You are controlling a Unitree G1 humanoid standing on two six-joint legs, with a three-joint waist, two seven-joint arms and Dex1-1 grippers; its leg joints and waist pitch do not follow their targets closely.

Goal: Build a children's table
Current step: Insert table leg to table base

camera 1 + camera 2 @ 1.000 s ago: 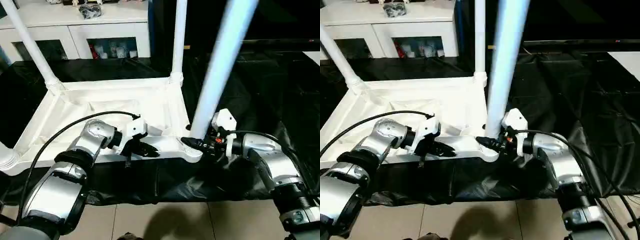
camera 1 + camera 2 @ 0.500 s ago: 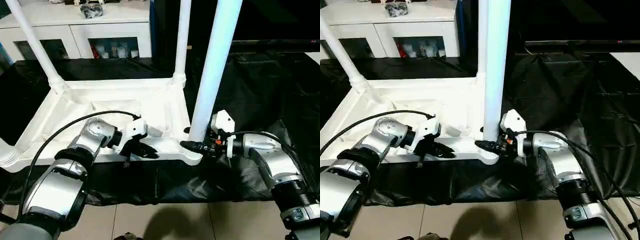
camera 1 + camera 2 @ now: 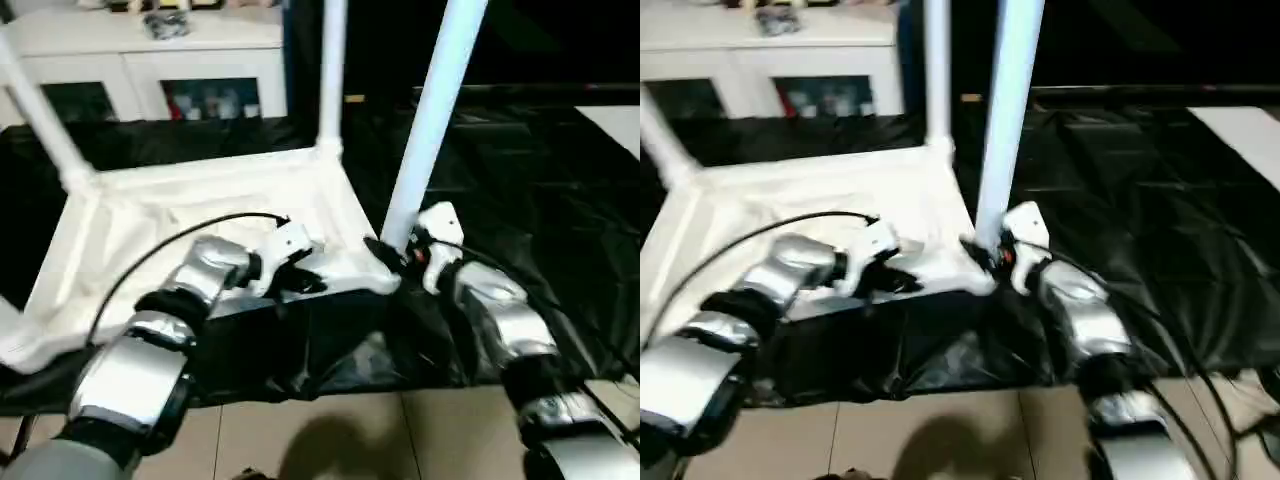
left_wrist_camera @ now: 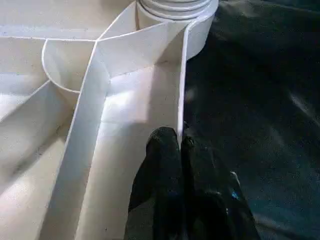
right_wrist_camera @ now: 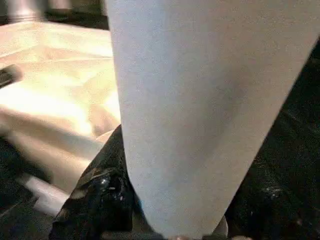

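Note:
The white tabletop (image 3: 200, 200) lies ribbed side up on black cloth. Upright legs stand in its far-left (image 3: 40, 120) and far-right (image 3: 331, 70) corner sockets. A third leg (image 3: 425, 130) rises from the near-right corner, its top leaning slightly right. My right gripper (image 3: 385, 252) is shut on the base of this leg (image 5: 200, 100), with a black finger (image 5: 100, 195) beside it. My left gripper (image 3: 310, 283) is shut on the tabletop's thin near rim (image 4: 182, 75), its fingertips (image 4: 180, 142) pinching the wall below a corner socket (image 4: 175, 7).
A white cabinet with glass doors (image 3: 150, 70) stands behind the tabletop, with small items on top. Black cloth (image 3: 520, 180) covers the work surface to the right. Tiled floor (image 3: 330, 440) lies below its near edge. A pale surface (image 3: 620, 120) shows at far right.
The head camera has shifted and the whole picture with it. The held leg still leans slightly. Both grippers kept their holds.

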